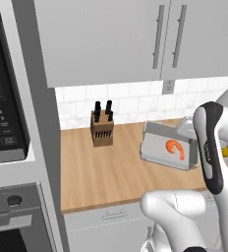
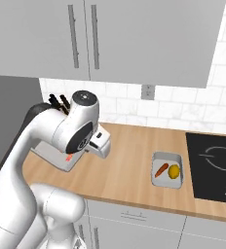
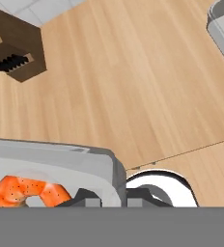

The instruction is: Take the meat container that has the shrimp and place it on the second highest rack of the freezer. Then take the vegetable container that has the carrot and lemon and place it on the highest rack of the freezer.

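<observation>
The meat container [image 1: 166,147], a clear shallow tub with one curled orange shrimp [image 1: 176,148], sits tilted over the wooden counter [image 1: 96,172]. My gripper [image 3: 111,198] is shut on the wall at one corner of the meat container [image 3: 51,166]; the dark fingertips [image 3: 85,198] flank its rim, close to the shrimp [image 3: 29,190]. In the right base view the hand [image 2: 101,141] pokes out from behind the arm, over the tub [image 2: 54,156]. The vegetable container [image 2: 167,171] with carrot and lemon rests on the counter to the right. The freezer and its racks are out of view.
A wooden knife block [image 1: 101,129] stands at the back of the counter against the tiled wall. A microwave [image 1: 3,98] and wall oven [image 1: 13,216] fill the tall column on the left. A black cooktop [image 2: 215,165] lies right of the vegetable container. Wall cabinets [image 2: 110,39] hang overhead.
</observation>
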Motion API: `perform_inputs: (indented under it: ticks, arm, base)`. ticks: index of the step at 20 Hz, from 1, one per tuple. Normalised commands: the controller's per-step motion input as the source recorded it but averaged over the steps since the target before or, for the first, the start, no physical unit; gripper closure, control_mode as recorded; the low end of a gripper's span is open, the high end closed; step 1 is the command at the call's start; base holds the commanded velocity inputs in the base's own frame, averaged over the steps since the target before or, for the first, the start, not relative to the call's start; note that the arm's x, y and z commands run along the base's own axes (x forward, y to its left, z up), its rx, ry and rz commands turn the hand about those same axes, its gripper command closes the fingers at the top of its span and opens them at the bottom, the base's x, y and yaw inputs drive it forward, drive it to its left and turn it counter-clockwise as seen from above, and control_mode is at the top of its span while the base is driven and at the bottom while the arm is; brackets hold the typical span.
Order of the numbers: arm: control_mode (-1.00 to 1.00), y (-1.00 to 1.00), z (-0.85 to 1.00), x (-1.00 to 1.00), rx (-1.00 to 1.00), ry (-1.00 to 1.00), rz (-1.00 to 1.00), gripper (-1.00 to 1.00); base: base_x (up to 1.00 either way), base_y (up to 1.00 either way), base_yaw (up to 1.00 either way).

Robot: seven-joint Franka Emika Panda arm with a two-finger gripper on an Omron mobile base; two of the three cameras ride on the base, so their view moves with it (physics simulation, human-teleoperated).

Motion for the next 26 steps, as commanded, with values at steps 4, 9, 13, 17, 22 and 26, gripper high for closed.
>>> perform_inputs:
  ticks: [4, 9, 13, 17, 22, 26]
  arm:
    - [-1.0, 0.0, 0.57, 0.0, 0.01, 0.0, 0.0, 1.0]
    - [-1.0, 0.0, 0.06, 0.0, 0.01, 0.0, 0.0, 1.0]
    - [-1.0, 0.0, 0.0, 0.0, 0.0, 0.0, 0.0, 1.0]
    - [1.0, 0.0, 0.0, 0.0, 0.0, 0.0, 0.0, 1.0]
    - [1.0, 0.0, 0.0, 0.0, 0.0, 0.0, 0.0, 1.0]
    - [1.0, 0.0, 0.0, 0.0, 0.0, 0.0, 0.0, 1.0]
  base:
    - [0.0, 0.0, 0.0]
    - [0.0, 0.0, 0.0]
    - [0.0, 0.0, 0.0]
    - [-0.05, 0.0, 0.0]
    - [-0.86, -0.03, 0.0]
    - [-1.0, 0.0, 0.0]
